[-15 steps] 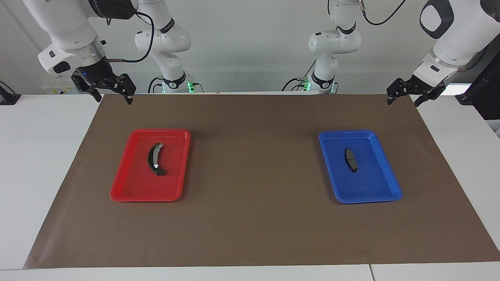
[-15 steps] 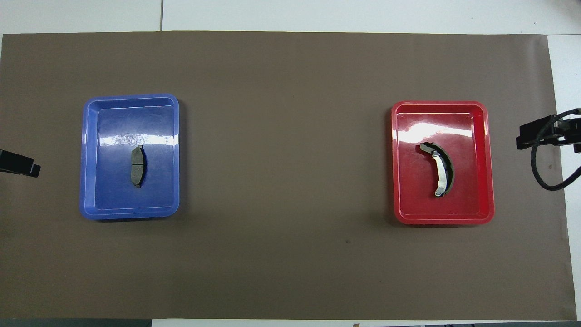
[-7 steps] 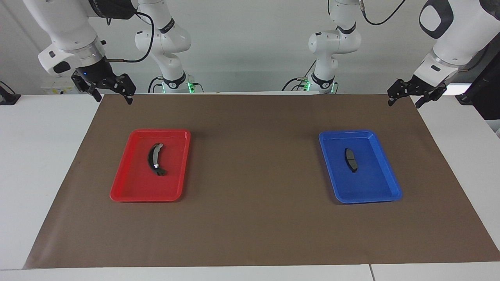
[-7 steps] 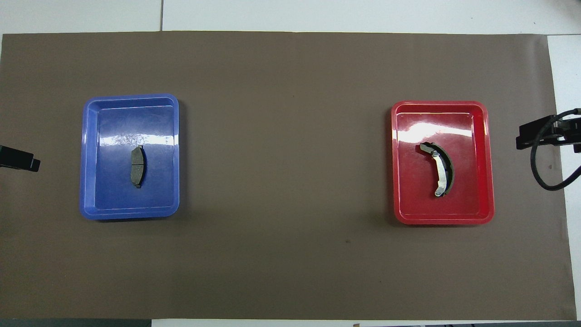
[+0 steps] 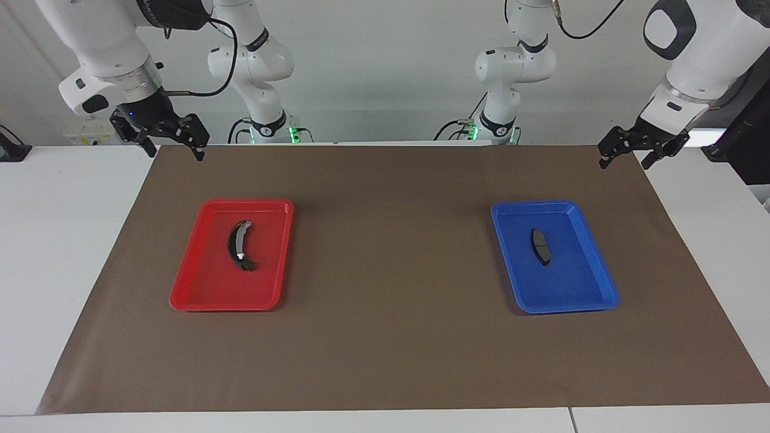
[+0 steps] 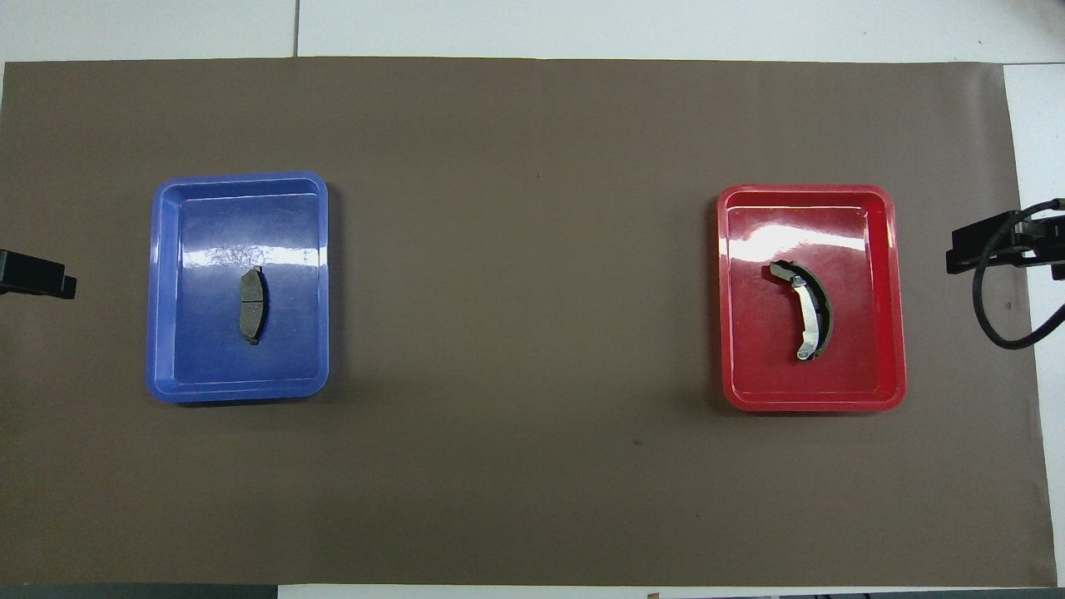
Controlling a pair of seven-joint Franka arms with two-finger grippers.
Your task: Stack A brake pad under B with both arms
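The A brake pad [image 5: 541,246], short, flat and dark grey, lies in the blue tray [image 5: 601,282] toward the left arm's end; it also shows in the overhead view [image 6: 252,305]. B [image 5: 239,245], the long black crescent with a silver end, lies in the red tray [image 5: 192,288] toward the right arm's end, and shows in the overhead view [image 6: 807,320]. My left gripper [image 5: 624,164] hangs open and empty over the mat's corner, apart from the blue tray. My right gripper [image 5: 174,155] hangs open and empty over the mat's other corner, apart from the red tray.
A brown mat [image 5: 391,337] covers the table under both trays. In the overhead view the blue tray [image 6: 237,179] and red tray [image 6: 803,191] stand wide apart with bare mat between them. White table shows around the mat.
My left gripper has shifted slightly away from the robots' end and turned a little. The right gripper, both trays and both brake pieces have not moved.
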